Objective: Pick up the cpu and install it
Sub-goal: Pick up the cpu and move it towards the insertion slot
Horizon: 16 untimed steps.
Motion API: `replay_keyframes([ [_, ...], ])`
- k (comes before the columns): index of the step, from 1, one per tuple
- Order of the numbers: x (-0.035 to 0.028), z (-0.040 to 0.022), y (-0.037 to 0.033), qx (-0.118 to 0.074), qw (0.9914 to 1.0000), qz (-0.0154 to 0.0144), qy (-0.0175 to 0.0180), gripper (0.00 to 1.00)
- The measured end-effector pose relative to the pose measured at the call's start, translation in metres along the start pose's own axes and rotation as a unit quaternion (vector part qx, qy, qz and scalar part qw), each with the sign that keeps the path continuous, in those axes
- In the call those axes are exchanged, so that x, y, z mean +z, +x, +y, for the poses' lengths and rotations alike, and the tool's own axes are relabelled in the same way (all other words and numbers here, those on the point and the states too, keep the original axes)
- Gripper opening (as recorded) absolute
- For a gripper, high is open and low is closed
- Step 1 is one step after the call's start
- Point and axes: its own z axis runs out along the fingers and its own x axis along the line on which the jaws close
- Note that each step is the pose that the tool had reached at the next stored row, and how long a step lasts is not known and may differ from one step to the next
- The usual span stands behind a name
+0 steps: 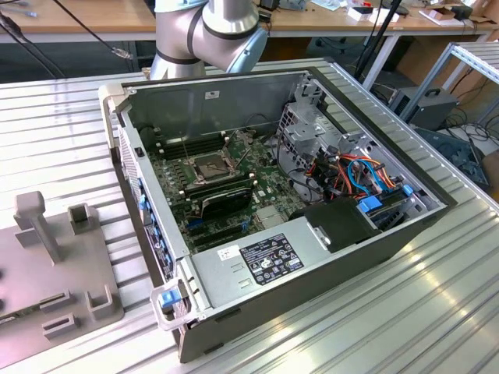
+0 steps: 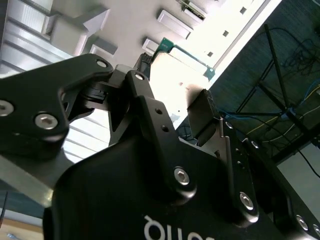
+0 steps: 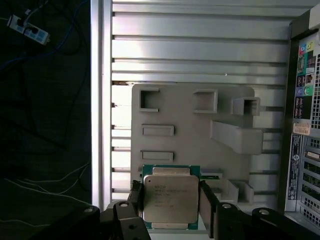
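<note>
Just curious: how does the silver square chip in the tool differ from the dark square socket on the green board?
The flat cpu is silver-grey on top; the metal-framed socket is dark. The cpu is gripped in the black tool; the socket sits on the green motherboard. Both are square.

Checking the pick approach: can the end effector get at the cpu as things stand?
Probably yes: in the first wrist view the end effector is right at the cpu by the grey fixture plate, nothing over its metal top.

Ribbed aluminium table [image 1: 374,327], open desktop computer case [image 1: 327,273] lying on its side on it, flat grey fixture plate [image 1: 54,273] with raised holders just beside the case.
</note>
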Motion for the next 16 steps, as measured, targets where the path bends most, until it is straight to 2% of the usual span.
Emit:
replay_keyframes([
  [10,0.0,-0.0003,-0.0161,0.0,1.0,0.0,0.0,0.55],
  [16,0.0001,-0.0004,-0.0218,0.0,1.0,-0.0001,0.0,0.55],
])
